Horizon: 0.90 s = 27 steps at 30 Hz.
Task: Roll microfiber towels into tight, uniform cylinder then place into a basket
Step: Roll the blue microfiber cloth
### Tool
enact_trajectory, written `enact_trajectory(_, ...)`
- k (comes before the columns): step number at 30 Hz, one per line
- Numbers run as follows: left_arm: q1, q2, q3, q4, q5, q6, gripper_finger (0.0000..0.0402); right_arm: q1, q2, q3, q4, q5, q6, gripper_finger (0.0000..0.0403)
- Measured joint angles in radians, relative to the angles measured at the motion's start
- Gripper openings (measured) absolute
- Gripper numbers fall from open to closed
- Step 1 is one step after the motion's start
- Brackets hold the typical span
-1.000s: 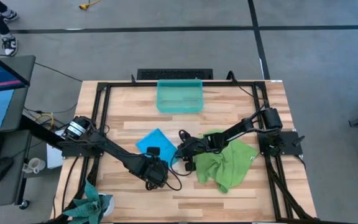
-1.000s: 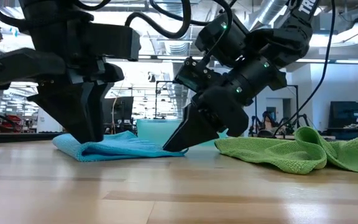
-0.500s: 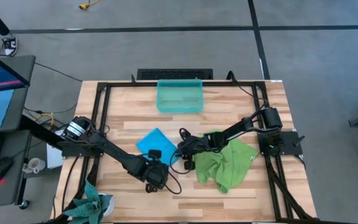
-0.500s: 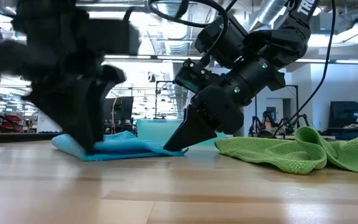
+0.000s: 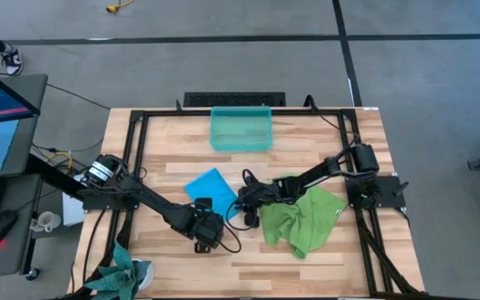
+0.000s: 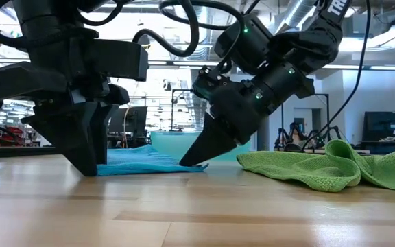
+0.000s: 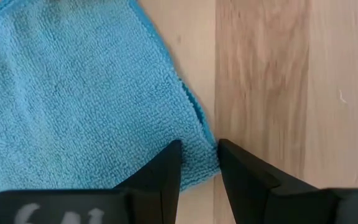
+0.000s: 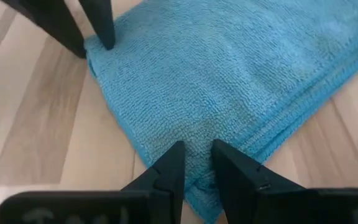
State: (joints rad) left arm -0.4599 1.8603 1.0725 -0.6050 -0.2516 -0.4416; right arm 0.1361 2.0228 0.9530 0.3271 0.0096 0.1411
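Two robot hands were at the near corners of the sky-blue microfiber towel (image 5: pixel 210 193), lying flat mid-bench: left hand (image 7: pixel 198 163) part open astride its near-left corner, right hand (image 8: pixel 195 163) clenched on its near-right. Uneven pulls could skew the nubby cloth's roll. The crumpled lime-green towel (image 5: pixel 302 218) lay right; the translucent basket (image 5: pixel 240 129) sat far.

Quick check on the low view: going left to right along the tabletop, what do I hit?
left gripper → blue towel → right gripper → green towel.
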Motion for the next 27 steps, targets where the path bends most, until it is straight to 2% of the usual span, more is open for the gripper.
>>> enact_trajectory(8, 0.000, 0.002, 0.000, -0.034, 0.002, -0.043, 0.0103, 0.034, -0.002, 0.000, -0.023, 0.003, 0.174, 0.0107)
enact_trajectory(16, -0.008, 0.000, 0.057, -0.203, -0.023, -0.118, 0.0103, 0.090, -0.020, -0.001, -0.042, -0.012, 0.344, 0.0107)
enact_trajectory(27, -0.029, -0.001, 0.074, -0.207, -0.049, -0.111, 0.0103, 0.106, -0.082, -0.002, -0.094, -0.019, 0.329, 0.0107)
